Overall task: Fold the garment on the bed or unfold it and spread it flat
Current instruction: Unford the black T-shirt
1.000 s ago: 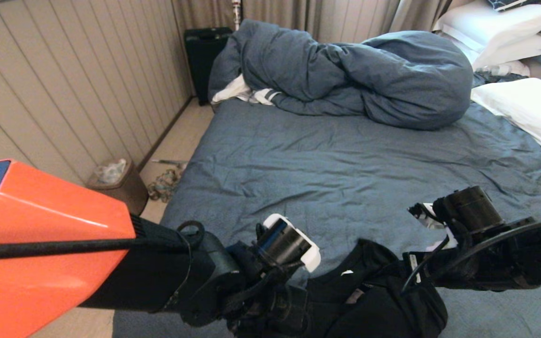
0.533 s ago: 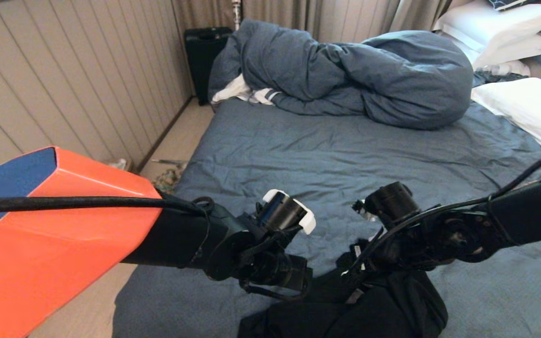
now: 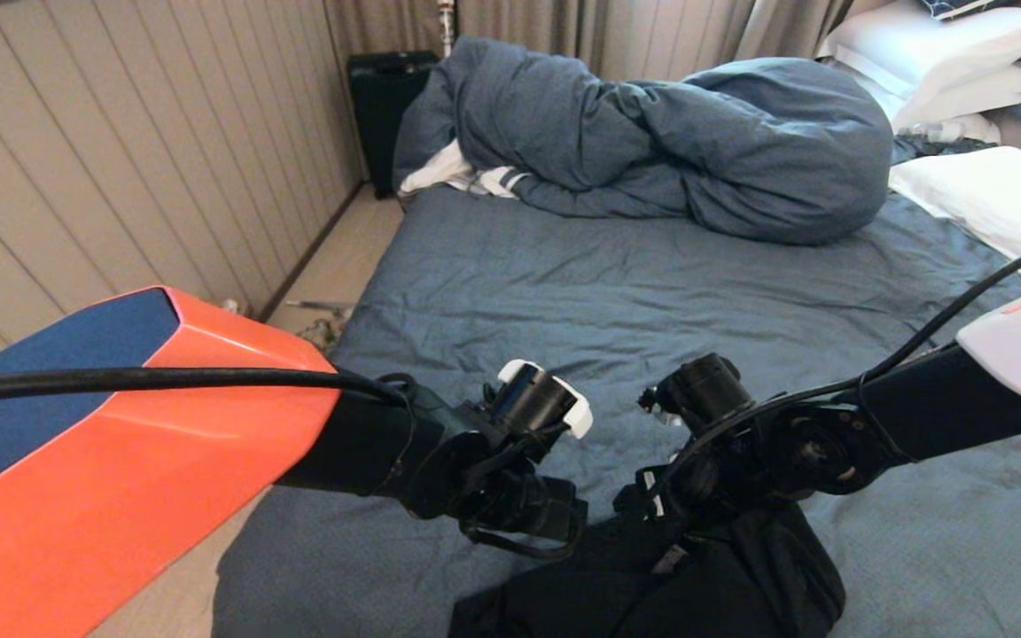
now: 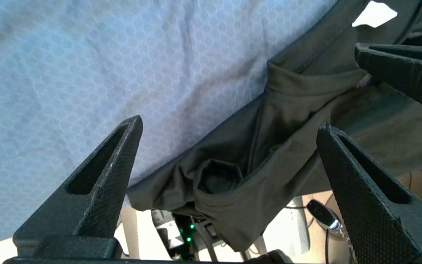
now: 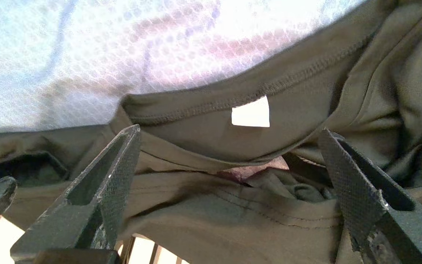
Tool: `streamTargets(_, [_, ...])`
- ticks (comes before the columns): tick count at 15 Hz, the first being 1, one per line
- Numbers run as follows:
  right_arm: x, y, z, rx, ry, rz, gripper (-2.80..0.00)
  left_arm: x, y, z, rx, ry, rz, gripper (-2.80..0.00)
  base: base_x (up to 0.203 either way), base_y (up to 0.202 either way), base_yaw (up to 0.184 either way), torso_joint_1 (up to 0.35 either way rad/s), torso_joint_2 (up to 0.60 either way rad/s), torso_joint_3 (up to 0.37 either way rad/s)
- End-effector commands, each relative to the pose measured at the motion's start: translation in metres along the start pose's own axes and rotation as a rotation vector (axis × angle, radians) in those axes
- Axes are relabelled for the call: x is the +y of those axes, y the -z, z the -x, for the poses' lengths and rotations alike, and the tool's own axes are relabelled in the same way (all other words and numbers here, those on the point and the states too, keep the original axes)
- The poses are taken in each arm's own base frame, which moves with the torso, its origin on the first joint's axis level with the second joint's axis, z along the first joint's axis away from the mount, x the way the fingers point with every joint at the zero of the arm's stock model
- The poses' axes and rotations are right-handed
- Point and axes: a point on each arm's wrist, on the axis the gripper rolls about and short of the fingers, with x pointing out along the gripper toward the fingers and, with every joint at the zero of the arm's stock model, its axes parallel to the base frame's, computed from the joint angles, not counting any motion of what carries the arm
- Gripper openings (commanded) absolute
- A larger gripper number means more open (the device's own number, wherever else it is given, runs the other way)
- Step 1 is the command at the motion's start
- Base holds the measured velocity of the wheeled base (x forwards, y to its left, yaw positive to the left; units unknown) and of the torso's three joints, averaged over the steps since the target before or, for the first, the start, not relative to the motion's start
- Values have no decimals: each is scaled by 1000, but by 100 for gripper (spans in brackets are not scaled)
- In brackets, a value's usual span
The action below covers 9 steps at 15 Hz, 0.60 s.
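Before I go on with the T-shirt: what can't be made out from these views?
- Head view: garment mostly behind the left gripper and right gripper, cut by the bottom edge.
- Both wrist views: print hidden in the folds; only the neck label shows.
- Garment's edge overhangs the bed; how far, unclear.

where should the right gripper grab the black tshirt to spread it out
Grip the collar hem by the white neck label on the T-shirt. It lies as a raised, stitched edge between the fingers of the open right gripper, so closing straight down from above probably catches it. The rest is bunched at the bed edge.
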Motion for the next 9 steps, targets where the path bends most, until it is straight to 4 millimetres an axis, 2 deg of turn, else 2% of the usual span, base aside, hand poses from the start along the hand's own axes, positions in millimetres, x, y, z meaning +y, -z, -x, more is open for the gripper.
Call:
streamTargets(1, [1, 1, -2, 7, -1, 1, 0, 1, 2, -1, 9, -7, 6, 0, 0, 0, 0, 0, 0, 0])
streamTargets(2, [1, 1, -2, 7, 0, 2, 0, 4, 3, 1, 12, -12, 12, -280, 0, 0, 0, 0, 0, 0])
streamTargets(5, [6, 9, -7, 36, -2, 21, 0, 14, 2, 19, -7, -18, 50, -280, 0, 0, 0, 0, 0, 0])
streamTargets(9, [20, 20, -29, 101, -3, 65, 0, 33, 15, 35, -15, -29, 80, -280, 0, 0, 0, 0, 0, 0])
